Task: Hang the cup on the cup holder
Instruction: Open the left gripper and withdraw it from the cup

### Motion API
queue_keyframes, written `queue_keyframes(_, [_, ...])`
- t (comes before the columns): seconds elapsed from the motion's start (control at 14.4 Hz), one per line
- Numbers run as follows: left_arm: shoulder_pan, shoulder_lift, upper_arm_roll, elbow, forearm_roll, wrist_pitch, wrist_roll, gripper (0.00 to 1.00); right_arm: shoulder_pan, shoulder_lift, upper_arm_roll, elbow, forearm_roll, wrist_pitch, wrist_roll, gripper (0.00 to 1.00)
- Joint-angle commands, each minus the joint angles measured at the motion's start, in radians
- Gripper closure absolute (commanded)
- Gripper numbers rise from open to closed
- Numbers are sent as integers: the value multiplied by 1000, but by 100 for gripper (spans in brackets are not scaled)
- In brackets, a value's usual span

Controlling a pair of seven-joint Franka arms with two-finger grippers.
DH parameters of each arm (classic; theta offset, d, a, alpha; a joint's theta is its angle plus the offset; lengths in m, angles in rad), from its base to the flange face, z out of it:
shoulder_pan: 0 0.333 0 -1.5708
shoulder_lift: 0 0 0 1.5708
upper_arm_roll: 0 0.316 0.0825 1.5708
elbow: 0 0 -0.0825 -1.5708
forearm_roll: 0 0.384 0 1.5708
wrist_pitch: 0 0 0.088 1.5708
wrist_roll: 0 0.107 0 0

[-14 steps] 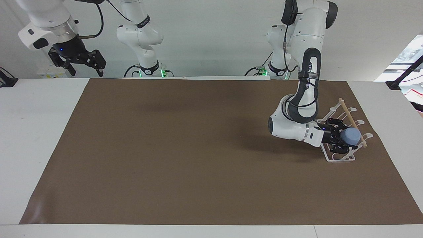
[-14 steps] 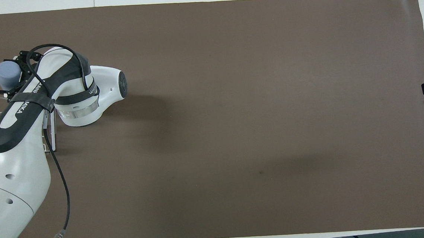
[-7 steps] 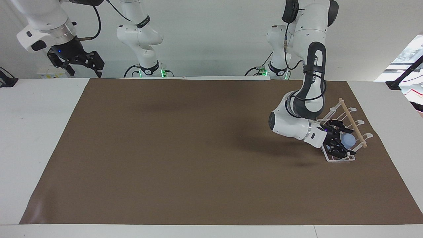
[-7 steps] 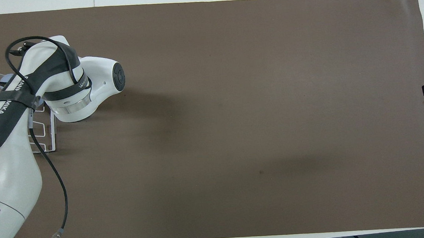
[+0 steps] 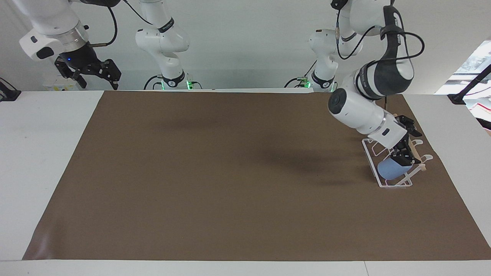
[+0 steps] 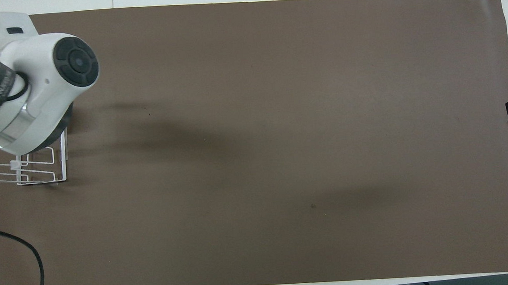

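Over the last second the left arm rises and swings its wrist up, so the left gripper (image 5: 406,153) now rises away from the cup (image 5: 390,168) instead of reaching in level from the side as it did before. The cup drops from beside the wooden dowel to low in the cup holder (image 5: 395,183), at the rack's end farthest from the robots, toward the left arm's end of the table (image 5: 46,153). It appears to sit over one of the angled prongs, so in my judgement the hanging step is nearly done, with only the withdrawal left. The jaws are open at the cup's upper end, though that end is partly hidden by the fingers. The cup's long axis lies tilted, one end low and toward the middle of the table, the other raised toward the gripper; I cannot tell which end is the mouth. In the overhead view the arm covers the cup. The right gripper (image 5: 90,71) waits raised at its own end, jaws apart.
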Motion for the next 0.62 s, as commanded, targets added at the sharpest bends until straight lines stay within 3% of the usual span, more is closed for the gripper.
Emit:
queue_keyframes(0.0, [80,-49,-4,-32,-153,106,184,0,-7,-18,5,-21,-3,-3,-18,0])
queue_keyframes(0.28, [161,-80,5,-5,-413,105,602,0,-7,-18,7,-21,-3,-3,-17,0])
queue_keyframes(0.55, [210,-127,6,-14,-606,42,831,0,-7,-18,5,-21,-3,-4,-18,0])
